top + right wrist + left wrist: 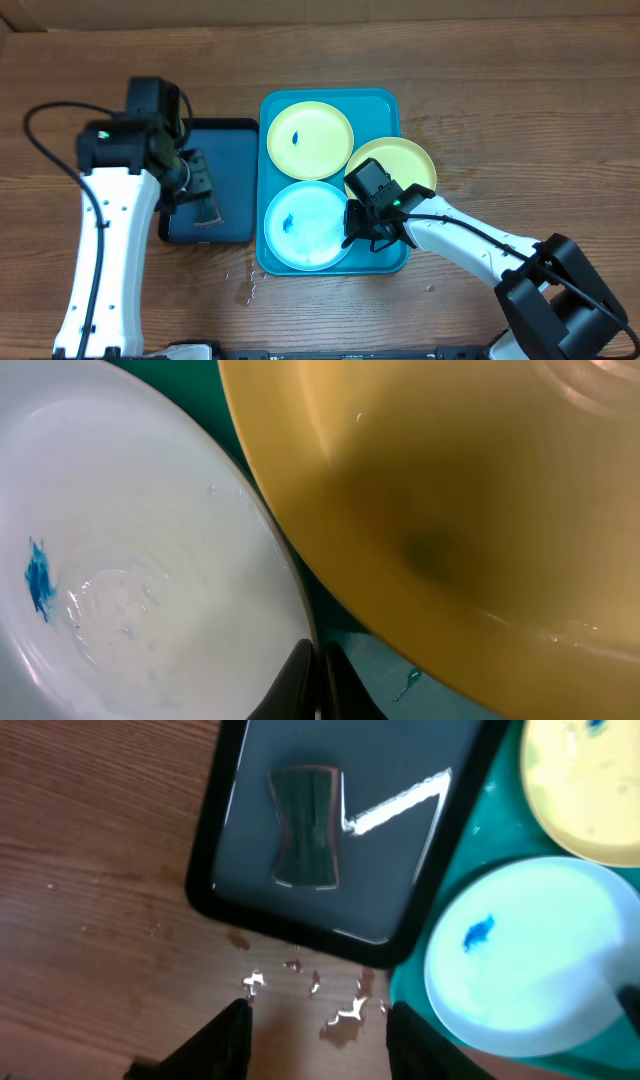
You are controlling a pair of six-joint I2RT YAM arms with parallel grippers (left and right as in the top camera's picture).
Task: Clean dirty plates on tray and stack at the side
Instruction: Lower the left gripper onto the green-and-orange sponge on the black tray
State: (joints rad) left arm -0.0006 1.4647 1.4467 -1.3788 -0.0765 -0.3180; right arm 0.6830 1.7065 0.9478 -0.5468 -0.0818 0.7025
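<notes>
Three plates are at the turquoise tray (385,105). A yellow-green plate (310,140) with a blue smudge lies at the tray's far end. A pale plate (308,225) with a blue smudge lies at its near end. The third plate (395,160) leans over the tray's right rim. My right gripper (358,235) is shut on the pale plate's right rim; in the right wrist view its fingers (300,680) pinch that rim (300,615), with the leaning plate (450,490) just beyond. My left gripper (315,1040) is open and holds nothing, above the navy tray.
A dark navy tray (410,925) lies left of the turquoise tray, touching it, with a dark hourglass-shaped pad (305,825) inside. Water drops (340,1010) spot the table at its near corner. The right arm (480,245) stretches in from the near right.
</notes>
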